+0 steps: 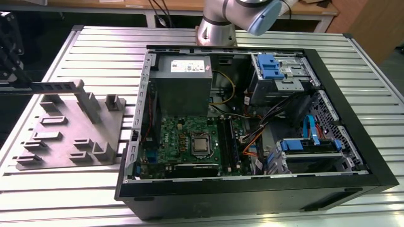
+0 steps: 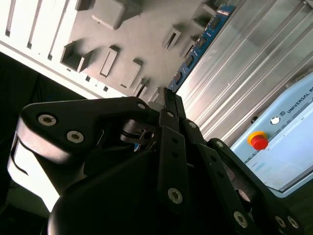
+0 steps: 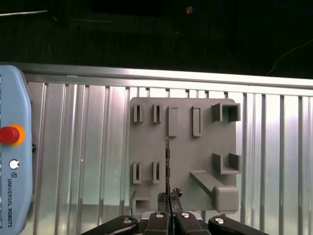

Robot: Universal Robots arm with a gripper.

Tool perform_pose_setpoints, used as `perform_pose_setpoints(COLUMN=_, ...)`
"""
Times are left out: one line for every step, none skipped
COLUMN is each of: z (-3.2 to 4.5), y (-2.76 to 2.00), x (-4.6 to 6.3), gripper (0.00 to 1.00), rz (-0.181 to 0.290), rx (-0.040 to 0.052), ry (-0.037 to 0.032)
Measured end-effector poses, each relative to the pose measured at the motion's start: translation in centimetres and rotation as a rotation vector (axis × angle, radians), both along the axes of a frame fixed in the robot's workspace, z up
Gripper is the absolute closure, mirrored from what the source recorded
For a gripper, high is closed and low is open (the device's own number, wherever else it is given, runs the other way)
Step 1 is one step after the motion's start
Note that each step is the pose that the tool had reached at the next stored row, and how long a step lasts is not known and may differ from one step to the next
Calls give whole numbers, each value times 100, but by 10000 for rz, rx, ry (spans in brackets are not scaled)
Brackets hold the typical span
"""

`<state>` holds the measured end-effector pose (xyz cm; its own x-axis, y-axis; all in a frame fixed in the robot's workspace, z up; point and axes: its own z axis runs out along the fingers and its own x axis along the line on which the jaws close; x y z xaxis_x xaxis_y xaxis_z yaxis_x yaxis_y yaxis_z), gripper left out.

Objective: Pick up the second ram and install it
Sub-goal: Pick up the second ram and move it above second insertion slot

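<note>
My gripper point(image 2: 167, 100) is shut on one end of the second ram point(image 2: 198, 46), a thin blue-edged stick with small chips that juts out from the fingertips. In the first wrist view the ram point(image 3: 167, 164) appears edge-on as a thin dark line above the grey fixture plate point(image 3: 186, 147), with the gripper point(image 3: 169, 201) pinching it. In the exterior view the ram point(image 1: 56, 86) is held level over the plate point(image 1: 66, 130) at the exterior view's left, and the gripper point(image 1: 14, 85) sits at the picture's edge. The green motherboard point(image 1: 189, 142) lies inside the open computer case point(image 1: 252, 187).
The fixture plate carries several raised slots and a tall grey post point(image 1: 88, 106). A pale blue teach pendant with a red button point(image 3: 10, 134) lies on the ribbed metal table point(image 1: 94, 52). Cables, blue drive bays point(image 1: 271, 66) and a power supply point(image 1: 183, 82) crowd the case.
</note>
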<state>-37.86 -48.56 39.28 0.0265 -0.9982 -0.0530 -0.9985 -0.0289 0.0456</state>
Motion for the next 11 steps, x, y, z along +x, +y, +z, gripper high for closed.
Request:
perform_pose_setpoints(z=0, y=0, x=28, gripper=89, rz=0, rx=1, ry=1)
perform_pose_setpoints(z=0, y=0, x=56, gripper=89, rz=1, rx=1, ry=2)
perform_pose_setpoints(z=-1, y=0, x=83, gripper=89, rz=1, rx=1, ry=4)
perform_pose_setpoints(z=-1, y=0, x=111, gripper=89, rz=0, rx=1, ry=5)
perform_pose_setpoints(z=-1, y=0, x=140, gripper=89, rz=-1, rx=1, ry=7)
perform_pose_setpoints(z=0, y=0, x=170, gripper=89, rz=0, rx=0, ry=9)
perform_pose_setpoints(z=-1, y=0, x=201, gripper=89, rz=0, rx=1, ry=10)
perform_pose_setpoints(z=-1, y=0, x=235, gripper=89, rz=-1, rx=1, ry=11)
perform_pose_setpoints(z=-1, y=0, x=268, gripper=89, rz=0, rx=1, ry=12)
perform_pose_setpoints(z=-2, y=0, x=301, gripper=89, rz=0, rx=1, ry=14)
perform_pose_setpoints(z=-2, y=0, x=334, gripper=89, rz=1, rx=1, ry=15)
